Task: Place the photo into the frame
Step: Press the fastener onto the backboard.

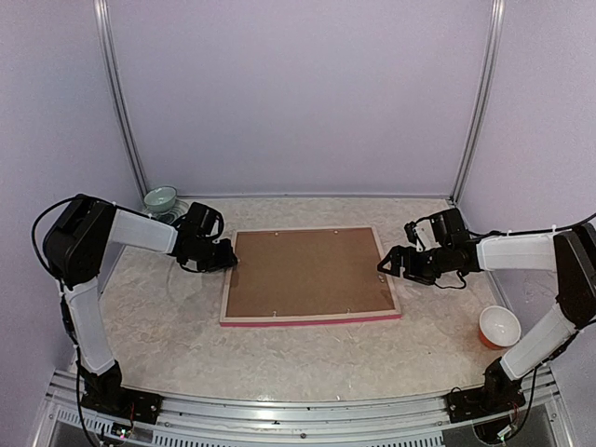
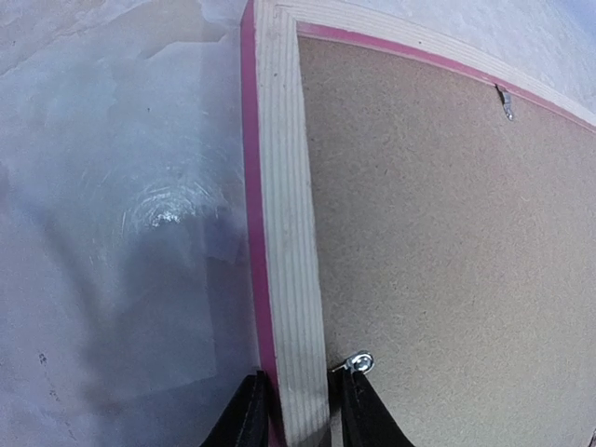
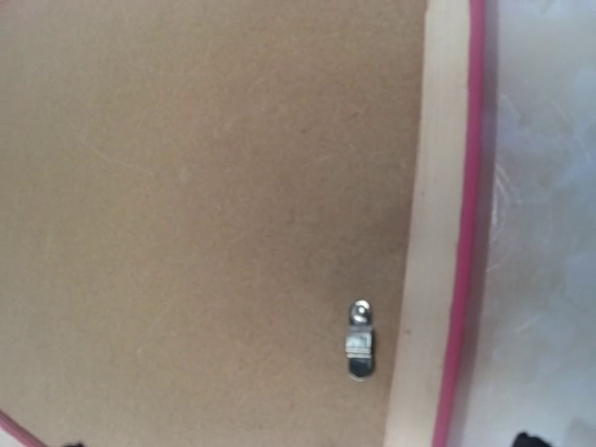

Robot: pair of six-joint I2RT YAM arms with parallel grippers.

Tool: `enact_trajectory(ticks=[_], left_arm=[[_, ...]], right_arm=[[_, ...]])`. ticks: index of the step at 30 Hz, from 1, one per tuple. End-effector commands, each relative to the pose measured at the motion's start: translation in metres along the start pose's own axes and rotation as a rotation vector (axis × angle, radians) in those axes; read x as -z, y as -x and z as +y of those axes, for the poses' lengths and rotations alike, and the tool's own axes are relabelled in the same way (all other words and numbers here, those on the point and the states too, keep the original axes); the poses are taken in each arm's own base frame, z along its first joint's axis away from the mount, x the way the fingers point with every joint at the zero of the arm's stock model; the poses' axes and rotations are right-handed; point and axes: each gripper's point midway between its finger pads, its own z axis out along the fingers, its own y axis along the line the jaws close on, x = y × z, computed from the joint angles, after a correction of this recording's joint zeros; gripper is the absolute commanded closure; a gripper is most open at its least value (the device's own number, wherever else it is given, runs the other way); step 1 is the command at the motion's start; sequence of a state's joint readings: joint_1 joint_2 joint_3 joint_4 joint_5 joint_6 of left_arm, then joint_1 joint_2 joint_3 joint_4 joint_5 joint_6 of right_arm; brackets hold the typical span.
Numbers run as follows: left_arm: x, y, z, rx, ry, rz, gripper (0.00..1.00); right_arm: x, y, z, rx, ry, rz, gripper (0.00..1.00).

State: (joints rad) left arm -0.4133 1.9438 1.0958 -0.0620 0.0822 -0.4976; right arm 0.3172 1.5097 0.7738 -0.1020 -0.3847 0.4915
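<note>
The frame [image 1: 311, 318] lies face down on the table, pale wood back up, with a pink edge along its sides. A plain brown backing board [image 1: 307, 271] fills it. The photo is hidden from all views. My left gripper [image 1: 226, 258] is shut on the frame's left rail [image 2: 291, 279], with one finger [image 2: 247, 414] on the pink outer edge and the other [image 2: 365, 414] on the inner side beside a metal clip [image 2: 358, 362]. My right gripper [image 1: 385, 265] is open wide over the right rail [image 3: 430, 279], with a turn clip [image 3: 359, 340] on the board between its fingers.
A pale green bowl [image 1: 160, 197] sits at the back left behind my left arm. An orange cup with a white inside [image 1: 499, 326] stands at the right near my right arm. Another clip [image 2: 505, 102] sits on the board's far side.
</note>
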Motion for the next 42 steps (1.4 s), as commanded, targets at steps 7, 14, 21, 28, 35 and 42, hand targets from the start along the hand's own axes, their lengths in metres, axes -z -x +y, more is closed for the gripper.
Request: enact_trajectory(ticks=[7,14,21,28,35,42], left_arm=[[-0.01,-0.046,0.031,0.022,0.076,0.136,0.74],[0.011,-0.022,0.015,0.021,0.038,0.067,0.45],[0.037,0.013,-0.002,0.007,0.016,-0.016,0.4],[0.022,0.006,0.001,-0.003,0.033,0.016,0.41],[0.005,0.007,0.003,-0.03,0.09,0.036,0.42],[-0.002,0.008,0.006,-0.046,0.127,0.04,0.49]], right_arm=[[0.007,0.004,-0.002,-0.007,-0.002,-0.019,0.01],[0.006,0.004,-0.003,-0.005,-0.005,-0.019,0.01],[0.006,0.009,-0.001,0.005,-0.003,-0.02,0.01],[0.006,0.008,-0.003,0.022,-0.019,-0.009,0.01],[0.005,0.005,-0.004,0.022,-0.021,-0.003,0.01],[0.005,0.002,-0.006,0.018,-0.02,-0.001,0.01]])
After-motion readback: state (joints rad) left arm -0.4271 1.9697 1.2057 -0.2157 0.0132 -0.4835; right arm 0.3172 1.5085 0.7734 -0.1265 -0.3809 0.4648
